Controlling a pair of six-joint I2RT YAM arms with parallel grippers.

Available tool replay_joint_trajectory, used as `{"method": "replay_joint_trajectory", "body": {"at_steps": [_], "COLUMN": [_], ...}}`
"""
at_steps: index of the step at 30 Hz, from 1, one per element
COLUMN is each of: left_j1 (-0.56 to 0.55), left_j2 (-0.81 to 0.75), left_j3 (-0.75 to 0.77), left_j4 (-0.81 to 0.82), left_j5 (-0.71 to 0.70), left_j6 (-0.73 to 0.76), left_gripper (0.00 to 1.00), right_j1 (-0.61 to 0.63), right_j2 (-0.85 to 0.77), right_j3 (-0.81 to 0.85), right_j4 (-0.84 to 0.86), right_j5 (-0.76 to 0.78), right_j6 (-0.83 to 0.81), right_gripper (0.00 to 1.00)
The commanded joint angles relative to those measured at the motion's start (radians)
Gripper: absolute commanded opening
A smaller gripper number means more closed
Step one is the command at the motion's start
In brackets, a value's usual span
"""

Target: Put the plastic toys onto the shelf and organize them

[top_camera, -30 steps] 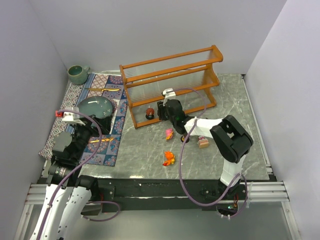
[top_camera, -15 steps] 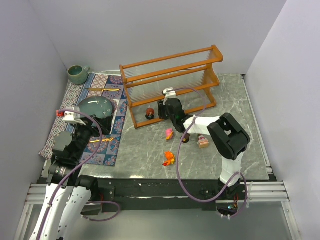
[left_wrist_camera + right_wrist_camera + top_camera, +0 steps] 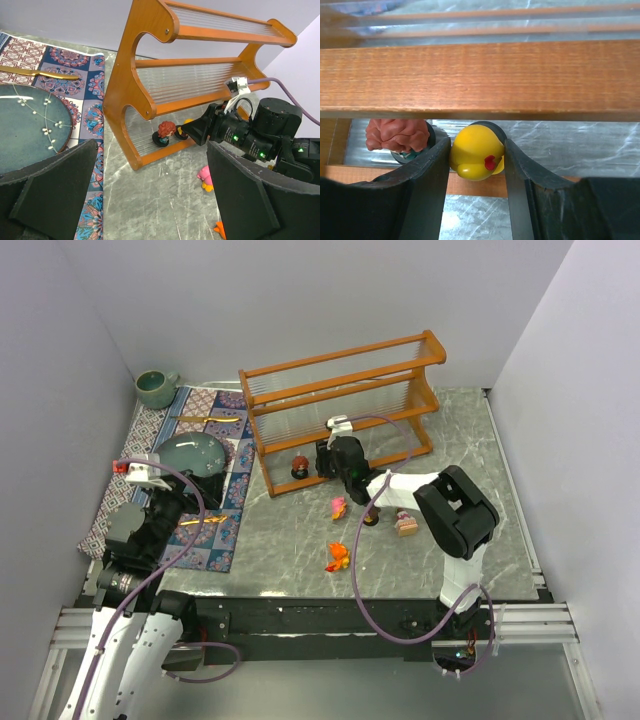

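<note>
From above, the right gripper (image 3: pixel 323 461) reaches into the bottom tier of the shelf (image 3: pixel 340 370), beside a red-haired toy (image 3: pixel 299 467). The left gripper (image 3: pixel 137 472) hangs by the plate (image 3: pixel 195 452).

Left wrist: its jaws stand wide apart, holding nothing.

Right wrist: the jaws clamp a yellow toy (image 3: pixel 475 152), which touches both fingers (image 3: pixel 427 180) at the bottom tier's front rail.

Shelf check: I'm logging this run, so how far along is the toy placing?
Done: one red-haired figurine stands on the bottom tier of the shelf. In hand: the right gripper holds a yellow toy at that tier, beside it, not yet released. Left: four on the table: pink toy, orange toy, dark toy, pink-topped toy.
</note>
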Motion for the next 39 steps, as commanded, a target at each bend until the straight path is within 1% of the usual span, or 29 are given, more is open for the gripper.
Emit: {"method": "replay_joint_trajectory", "body": {"at_steps": [1, 5, 6, 11, 13, 15, 17, 19, 21, 22, 27, 33, 35, 37, 39], "left_j1": [-0.002, -0.002, -0.002, -0.002, -0.002, -0.002, -0.002, -0.002, -0.002, -0.002, -0.002, -0.002, -0.002, -0.002, -0.002], "left_j2": [0.008, 0.008, 0.008, 0.010, 0.008, 0.008, 0.010, 0.008, 0.008, 0.008, 0.007, 0.002, 0.001, -0.001, -0.005], "left_j3": [0.002, 0.002, 0.002, 0.002, 0.002, 0.002, 0.001, 0.001, 0.001, 0.001, 0.001, -0.001, 0.001, -0.001, -0.001], "left_j4": [0.032, 0.032, 0.031, 0.032, 0.032, 0.032, 0.032, 0.034, 0.036, 0.036, 0.036, 0.036, 0.036, 0.036, 0.036], "left_j5": [0.020, 0.020, 0.020, 0.022, 0.022, 0.022, 0.022, 0.023, 0.022, 0.022, 0.022, 0.020, 0.017, 0.016, 0.017], "left_j6": [0.015, 0.015, 0.015, 0.015, 0.015, 0.014, 0.015, 0.014, 0.014, 0.014, 0.014, 0.012, 0.014, 0.012, 0.012], "left_gripper": [0.97, 0.97, 0.97, 0.97, 0.97, 0.97, 0.97, 0.97, 0.97, 0.97, 0.97, 0.97, 0.97, 0.97, 0.97], "right_j1": [-0.008, -0.008, -0.010, -0.010, -0.008, -0.010, -0.010, -0.010, -0.010, -0.008, -0.008, -0.008, -0.007, -0.005, 0.004], "right_j2": [0.010, 0.019, 0.021, 0.014, 0.010, 0.001, -0.012, -0.028, -0.044, -0.061, -0.134, -0.262, -0.309, -0.358, -0.407], "right_j3": [0.026, 0.029, 0.028, 0.020, 0.017, 0.010, 0.003, -0.009, -0.023, -0.027, -0.081, -0.147, -0.171, -0.193, -0.228], "right_j4": [0.027, 0.022, 0.024, 0.033, 0.033, 0.039, 0.041, 0.044, 0.047, 0.044, 0.038, -0.010, -0.057, -0.117, -0.184], "right_j5": [0.035, 0.036, 0.036, 0.035, 0.035, 0.030, 0.027, 0.025, 0.025, 0.027, 0.035, 0.103, 0.145, 0.179, 0.246], "right_j6": [0.013, 0.014, 0.016, 0.017, 0.020, 0.023, 0.026, 0.034, 0.034, 0.040, 0.074, 0.150, 0.184, 0.256, 0.333], "right_gripper": [0.32, 0.33, 0.34, 0.45, 0.48, 0.54, 0.56, 0.64, 0.66, 0.70, 0.74, 0.81, 0.82, 0.82, 0.82]}}
